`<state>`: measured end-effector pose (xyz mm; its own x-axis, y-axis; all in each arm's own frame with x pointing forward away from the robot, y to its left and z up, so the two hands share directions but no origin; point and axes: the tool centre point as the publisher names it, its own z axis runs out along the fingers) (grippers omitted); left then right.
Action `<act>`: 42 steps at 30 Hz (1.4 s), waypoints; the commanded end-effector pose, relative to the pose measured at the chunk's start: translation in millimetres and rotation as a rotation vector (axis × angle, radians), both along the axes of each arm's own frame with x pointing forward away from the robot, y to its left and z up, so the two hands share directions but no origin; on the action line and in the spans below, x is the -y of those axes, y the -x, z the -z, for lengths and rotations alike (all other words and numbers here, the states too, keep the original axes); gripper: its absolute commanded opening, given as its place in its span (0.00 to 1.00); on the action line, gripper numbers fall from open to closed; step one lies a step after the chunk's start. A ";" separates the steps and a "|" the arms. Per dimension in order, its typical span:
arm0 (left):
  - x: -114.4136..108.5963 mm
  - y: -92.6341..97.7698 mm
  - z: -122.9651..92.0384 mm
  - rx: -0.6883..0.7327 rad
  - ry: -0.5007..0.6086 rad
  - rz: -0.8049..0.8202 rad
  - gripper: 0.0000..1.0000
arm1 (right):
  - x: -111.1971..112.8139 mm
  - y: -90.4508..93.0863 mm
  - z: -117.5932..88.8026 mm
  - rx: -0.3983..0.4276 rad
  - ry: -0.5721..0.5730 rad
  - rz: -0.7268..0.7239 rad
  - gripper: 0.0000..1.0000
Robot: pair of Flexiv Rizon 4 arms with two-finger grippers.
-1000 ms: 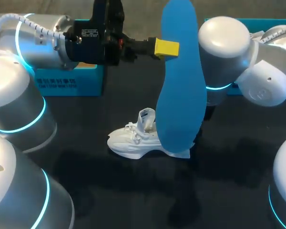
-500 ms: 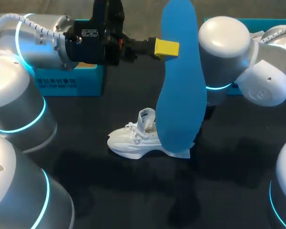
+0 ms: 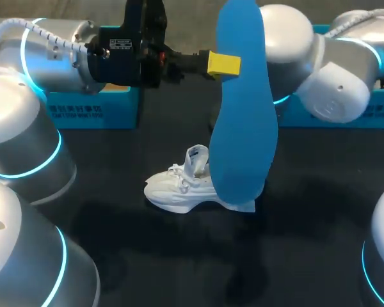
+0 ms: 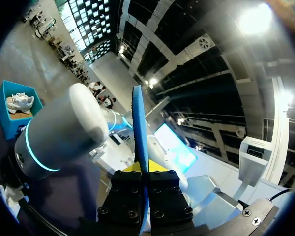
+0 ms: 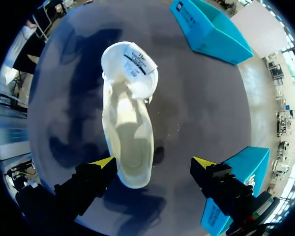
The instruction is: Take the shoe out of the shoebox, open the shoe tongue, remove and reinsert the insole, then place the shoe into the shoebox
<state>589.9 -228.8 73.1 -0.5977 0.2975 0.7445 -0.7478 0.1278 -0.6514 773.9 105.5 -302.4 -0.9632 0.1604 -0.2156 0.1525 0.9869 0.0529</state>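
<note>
A white shoe [image 3: 182,185] stands on its sole on the black table [image 3: 320,204], out of its box; every place here is given from this shoe. Its tongue [image 5: 131,61] is pulled open towards the toe with the label showing, and the inside of the shoe is bare and pale. The blue insole [image 3: 243,115] is out of the shoe. It hangs upright above the heel end, and in the head view its lower end hides the heel. The left gripper [image 3: 224,64], high above the shoe, has its yellow-tipped fingers pressed together on the upper part of the insole. The left wrist view shows the insole [image 4: 139,128] edge-on, pinched in the left gripper [image 4: 143,169]. The right gripper [image 5: 153,163] hangs over the shoe [image 5: 129,128] with its fingers spread wide. The heel lies between them, nearer one finger, and they are not closed on it. The left shoebox [image 3: 93,109], bright blue, stands behind the shoe and off to its left, and the right shoebox [image 3: 371,105] stands behind it and off to its right, beyond the right arm [image 3: 320,70]
</note>
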 end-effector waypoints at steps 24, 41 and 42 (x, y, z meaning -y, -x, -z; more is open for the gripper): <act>0.8 0.0 0.3 0.000 0.000 0.000 0.00 | -33.1 -15.2 74.7 -0.125 0.038 -0.039 0.40; 0.8 0.0 0.3 0.000 0.000 0.000 0.00 | -37.2 -8.1 83.2 -0.188 0.053 -0.096 0.00; 0.8 0.0 0.3 0.000 0.000 0.000 0.00 | -37.2 -8.1 83.2 -0.188 0.053 -0.096 0.00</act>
